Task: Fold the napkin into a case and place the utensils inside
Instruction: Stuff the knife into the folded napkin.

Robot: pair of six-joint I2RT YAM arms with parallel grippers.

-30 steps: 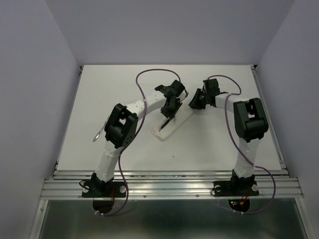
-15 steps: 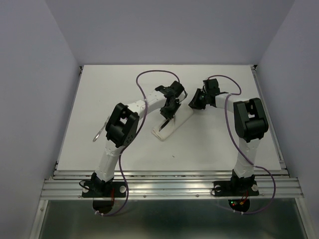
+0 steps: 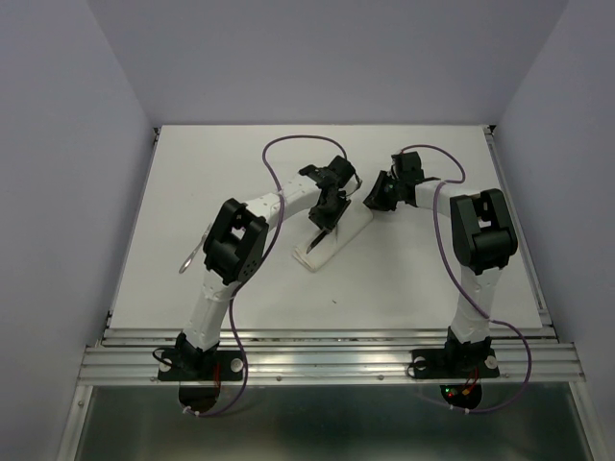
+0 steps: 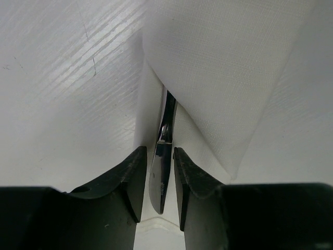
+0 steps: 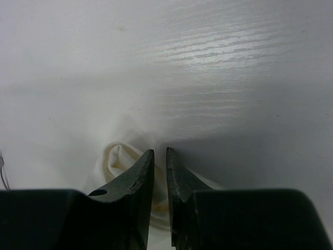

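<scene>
Hidden, left: the far end of the slim shiny silver knife (image 4: 160,182) runs under the cloth fold and is cut off there. I can't tell which end went in.
Hidden, right: my fingertips cover the cloth they meet, and only a puckered cream-white fold (image 5: 117,159) shows beside them.
Hard to make out: a small shiny metal piece (image 3: 189,257) lies on the white tabletop (image 5: 218,52) near its left edge, partly behind my left arm. It is too small to tell what kind of utensil it is.
Left gripper (image 4: 159,151): the fingers stand apart either side of the knife, with slim slivers of white between. I can't tell whether they press on it.
Right gripper (image 5: 159,152): the fingers are almost together and pinch the far end of the case.
Narrow white folded-napkin case (image 4: 223,78): it lies mid-table on a diagonal between my two grippers, with the open mouth towards my left wrist.
Knife: the near part sits between my left fingers and the rest is inside the case mouth.
Versus a second ago: in the top view both arms, the case and the piece at the left edge sit in the same places, with no shift I can see.
</scene>
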